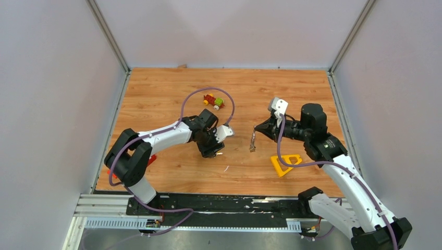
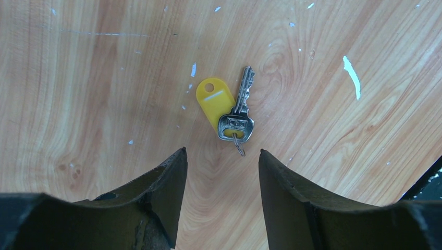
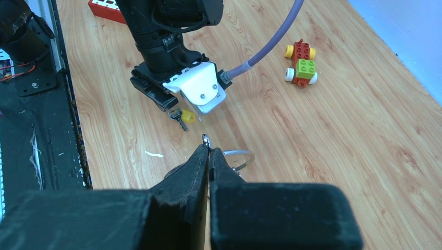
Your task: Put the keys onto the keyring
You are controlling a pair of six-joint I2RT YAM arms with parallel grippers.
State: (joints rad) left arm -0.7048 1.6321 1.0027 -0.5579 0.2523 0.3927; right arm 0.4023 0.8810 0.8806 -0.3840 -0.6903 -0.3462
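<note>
centre-left, under left gripper: key lies loose
jaws apart, clear of key and its yellow tag; key-head stamp unreadable. right gripper clamped on keyring, right of centre.

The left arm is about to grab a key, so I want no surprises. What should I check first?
1. The left gripper stands open: ok.
2. The yellow-tagged key lies free on the table: ok.
3. Key between the fingers: not ok, it lies beyond their tips.
4. The right gripper shut on the keyring: ok.
5. Keyring's split opened for threading: cannot tell.
6. The toy car clear of the left gripper: ok.
</note>
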